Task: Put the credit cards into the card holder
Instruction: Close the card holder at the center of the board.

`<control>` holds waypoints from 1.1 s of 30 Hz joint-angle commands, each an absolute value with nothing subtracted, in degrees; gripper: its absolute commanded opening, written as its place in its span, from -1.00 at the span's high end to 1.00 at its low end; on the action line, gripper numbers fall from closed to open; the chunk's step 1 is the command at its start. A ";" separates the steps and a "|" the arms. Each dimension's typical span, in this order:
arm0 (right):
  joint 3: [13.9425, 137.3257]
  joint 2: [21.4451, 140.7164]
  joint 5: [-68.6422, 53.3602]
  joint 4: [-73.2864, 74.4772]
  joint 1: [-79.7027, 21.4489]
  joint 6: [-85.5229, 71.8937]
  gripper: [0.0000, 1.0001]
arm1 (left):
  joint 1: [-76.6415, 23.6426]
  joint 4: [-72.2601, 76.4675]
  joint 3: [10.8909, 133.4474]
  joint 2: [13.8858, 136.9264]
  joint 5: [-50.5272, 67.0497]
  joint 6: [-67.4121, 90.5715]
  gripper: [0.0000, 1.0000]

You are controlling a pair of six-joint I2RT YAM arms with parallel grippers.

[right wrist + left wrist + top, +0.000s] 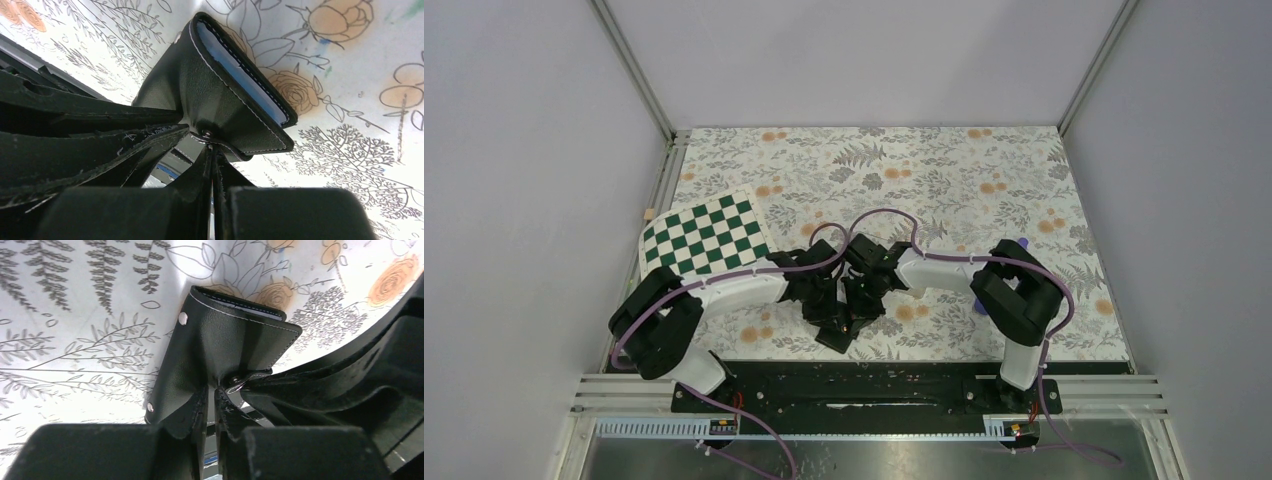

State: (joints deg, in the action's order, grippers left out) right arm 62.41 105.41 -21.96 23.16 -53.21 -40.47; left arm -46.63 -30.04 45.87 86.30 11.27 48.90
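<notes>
The card holder point(837, 337) point(225, 335) point(220, 95) is a black folded wallet lying on the floral cloth near the front edge, between the two arms. A pale blue-grey pocket edge shows along its fold in the right wrist view. My right gripper point(211, 145) point(867, 292) is shut on its little snap tab point(206, 134). My left gripper point(211, 390) point(829, 305) stands at the wallet's near edge, its jaws a narrow slit apart with background showing through the gap. The credit cards are out of view.
A green-and-white checkered board point(706, 236) lies at the left of the floral cloth point(924, 180). A purple object point(1022, 243) peeks out behind the right arm. The metal rail point(874, 385) of the table's front edge runs just below the grippers.
</notes>
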 commanded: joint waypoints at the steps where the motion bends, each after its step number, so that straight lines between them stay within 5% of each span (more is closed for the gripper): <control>1: 59.89 111.27 -13.55 22.19 -55.72 -39.72 1.00 | -47.19 -35.08 49.44 88.31 1.68 42.90 0.76; 12: 60.74 110.86 -14.35 22.24 -55.71 -39.72 1.00 | -47.15 -27.18 47.16 83.15 8.07 43.59 0.38; 19: 61.39 111.28 -15.16 22.18 -55.72 -39.72 1.00 | -47.15 -24.70 45.99 82.61 9.66 43.84 0.41; 23: 61.74 111.41 -15.42 22.23 -55.72 -39.73 1.00 | -47.22 -23.05 45.28 81.60 10.47 44.11 0.60; 33: 62.09 111.49 -16.08 22.13 -55.63 -39.60 1.00 | -47.28 -19.49 42.15 78.86 12.18 44.13 0.45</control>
State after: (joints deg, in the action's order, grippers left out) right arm 63.53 106.43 -22.48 21.85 -53.78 -40.34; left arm -46.70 -27.03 42.41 81.60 9.63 45.15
